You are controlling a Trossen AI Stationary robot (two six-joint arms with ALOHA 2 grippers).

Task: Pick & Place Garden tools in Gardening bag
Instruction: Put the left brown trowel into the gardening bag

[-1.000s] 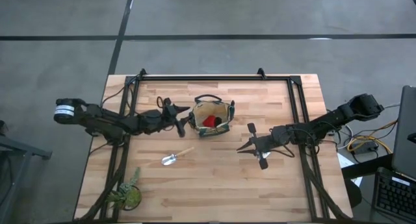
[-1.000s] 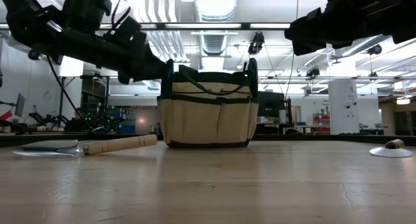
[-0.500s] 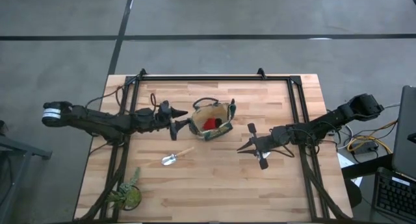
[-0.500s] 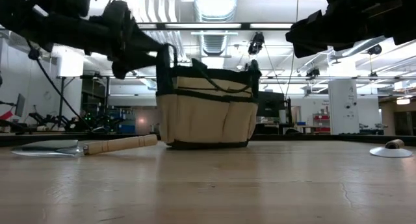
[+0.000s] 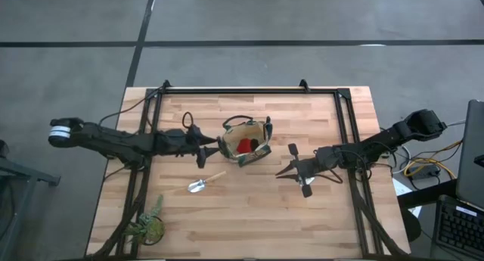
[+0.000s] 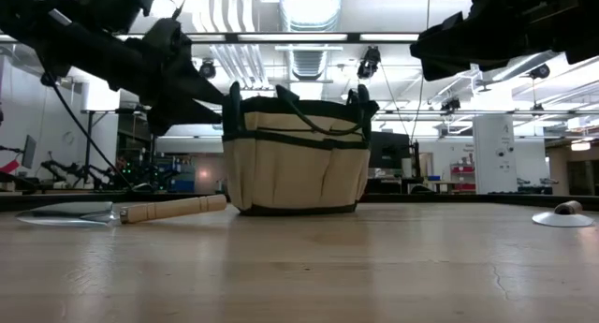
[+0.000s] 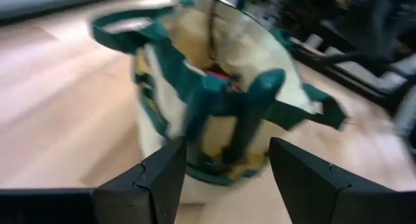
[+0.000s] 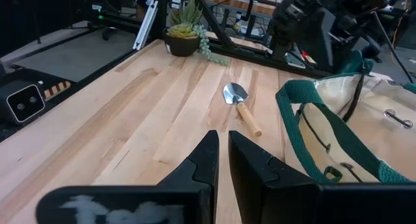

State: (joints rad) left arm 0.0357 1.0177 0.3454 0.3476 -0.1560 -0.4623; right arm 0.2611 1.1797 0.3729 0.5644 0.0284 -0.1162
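The tan gardening bag (image 5: 255,131) with dark green trim stands upright on its base mid-table, and it also shows in the low view (image 6: 295,173). A red item (image 5: 243,144) lies inside it. Dark green tool handles (image 7: 250,107) stand up at its near wall. A silver trowel (image 5: 203,184) with a pale wooden handle lies flat on the table, nearer the front edge than the bag. My left gripper (image 5: 208,149) is open at the bag's left side, its fingers either side of those handles in the left wrist view (image 7: 224,152). My right gripper (image 5: 281,171) is shut and empty right of the bag. My left gripper's open fingers (image 7: 166,175) stand level and close against the bag's left wall (image 7: 211,175), coming from the table's left. The picture is blurred there, so I cannot tell whether they touch it.
A green leafy plant in a pot (image 5: 147,226) stands at the near left corner. A dark metal frame (image 5: 234,89) runs along the table's far and side edges. A pale flat disc (image 6: 562,216) lies at the right in the low view.
My left gripper has drawn back a little toward the table's left edge. The bag tipped and turned slightly as the gripper moved, shifting a bit toward the left, and now stands upright again. The trowel and my right gripper have kept still.
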